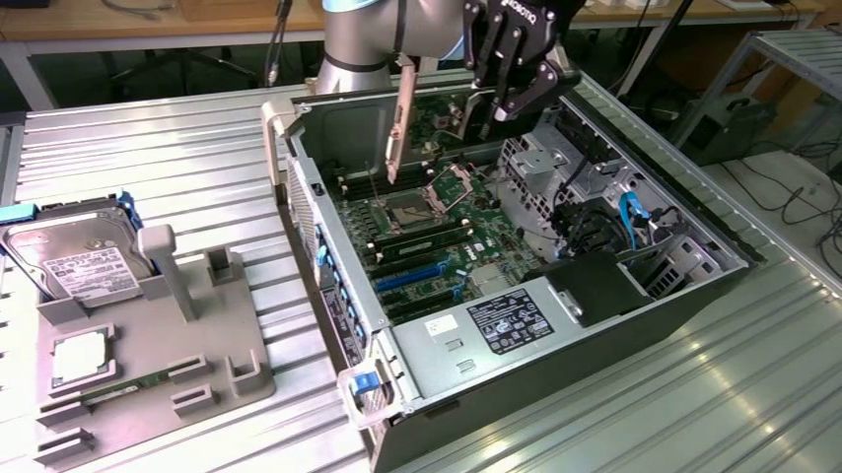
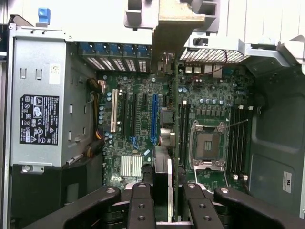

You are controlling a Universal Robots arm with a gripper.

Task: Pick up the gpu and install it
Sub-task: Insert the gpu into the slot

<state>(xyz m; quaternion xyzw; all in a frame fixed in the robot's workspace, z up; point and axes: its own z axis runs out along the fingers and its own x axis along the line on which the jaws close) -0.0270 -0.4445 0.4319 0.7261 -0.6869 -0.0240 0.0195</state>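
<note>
- Dull ribbed bare metal for the desk (image 1: pixel 172 148).
- Matt grey plastic for the parts holder (image 1: pixel 145 330).
- Smooth pale metal bracket on the gpu (image 1: pixel 400 123).
- Matt black finish on the claw (image 1: pixel 494 113).
- Grey sheet metal for the computer case (image 1: pixel 300 187).

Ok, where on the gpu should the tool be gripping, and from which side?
By its upper edge, from above, pinching the two flat faces. The gpu hangs on edge over the motherboard, so the tool, clamped there, leaves the lower edge free for a slot.
</note>
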